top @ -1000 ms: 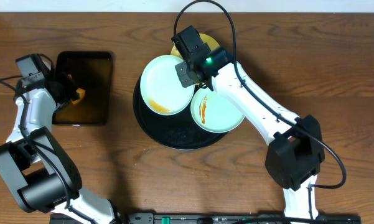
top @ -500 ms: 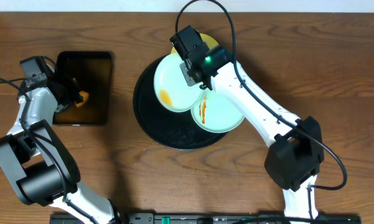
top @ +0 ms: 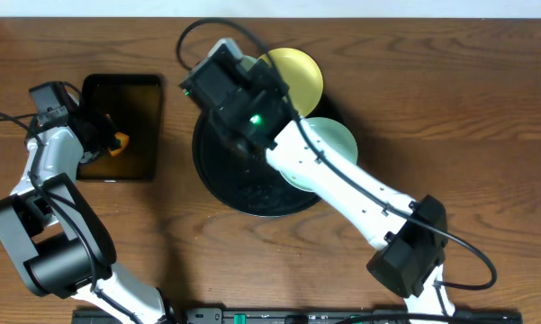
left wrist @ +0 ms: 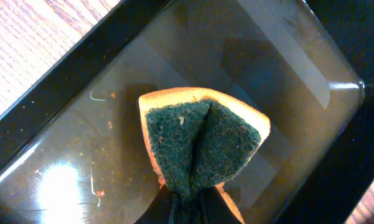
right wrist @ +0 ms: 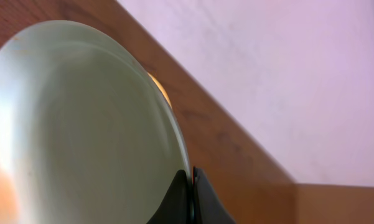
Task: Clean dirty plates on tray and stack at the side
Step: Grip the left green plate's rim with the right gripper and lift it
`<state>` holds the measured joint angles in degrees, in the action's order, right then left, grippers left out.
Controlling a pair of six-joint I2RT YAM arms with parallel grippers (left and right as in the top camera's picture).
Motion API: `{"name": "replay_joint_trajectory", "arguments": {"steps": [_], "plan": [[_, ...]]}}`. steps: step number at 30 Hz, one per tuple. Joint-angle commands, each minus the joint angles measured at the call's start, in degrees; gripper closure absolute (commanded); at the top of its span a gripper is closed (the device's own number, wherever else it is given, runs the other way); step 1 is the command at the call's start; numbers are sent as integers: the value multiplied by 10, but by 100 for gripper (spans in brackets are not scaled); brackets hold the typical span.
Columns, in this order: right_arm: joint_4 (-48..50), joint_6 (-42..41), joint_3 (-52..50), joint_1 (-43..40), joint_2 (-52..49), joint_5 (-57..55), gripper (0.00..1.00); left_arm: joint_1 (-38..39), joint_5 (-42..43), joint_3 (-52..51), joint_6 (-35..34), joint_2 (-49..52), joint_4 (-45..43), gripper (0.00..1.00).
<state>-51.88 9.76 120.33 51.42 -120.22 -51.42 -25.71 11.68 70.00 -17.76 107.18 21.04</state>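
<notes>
Mint-green plate (right wrist: pixel 81 124), pinched only at its rim by the closed right gripper (right wrist: pixel 191 186) over the round black tray's (top: pixel 243 193) upper left, could slip; left gripper (left wrist: pixel 190 202) clamped on the wet sponge (left wrist: pixel 202 137) may drip.

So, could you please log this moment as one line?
left end effector: shut on sponge over rectangular tray | right end effector: shut on mint plate rim
</notes>
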Motion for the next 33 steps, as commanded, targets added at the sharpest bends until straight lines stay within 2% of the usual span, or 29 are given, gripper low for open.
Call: {"name": "replay_joint_trajectory", "arguments": {"steps": [1, 10, 15, 19, 22, 25, 29, 32, 33], "plan": [[23, 82, 14, 22, 16, -117, 99, -1, 1, -4, 5, 3, 3, 91], [68, 218, 13, 58, 16, -122, 99, -1, 1, -4, 5, 3, 6, 91], [90, 218, 13, 65, 16, -122, 99, -1, 1, -4, 5, 3, 8, 91], [83, 145, 13, 55, 16, -122, 99, -1, 1, -4, 5, 3, 9, 91], [44, 26, 13, 40, 16, -103, 99, -1, -14, -5, 5, 3, 9, 91], [-8, -58, 13, 24, 16, -29, 99, -1, -38, -15, 5, 3, -3, 91], [-44, -114, 13, 13, 16, 48, 99, -1, -35, -18, 5, 11, -8, 91], [-54, -156, 13, 12, 16, 59, 99, -1, -28, -18, 5, 31, -10, 91], [-61, -187, 13, 12, 16, 61, 99, -1, -1, -18, 5, 50, -14, 91]]}}
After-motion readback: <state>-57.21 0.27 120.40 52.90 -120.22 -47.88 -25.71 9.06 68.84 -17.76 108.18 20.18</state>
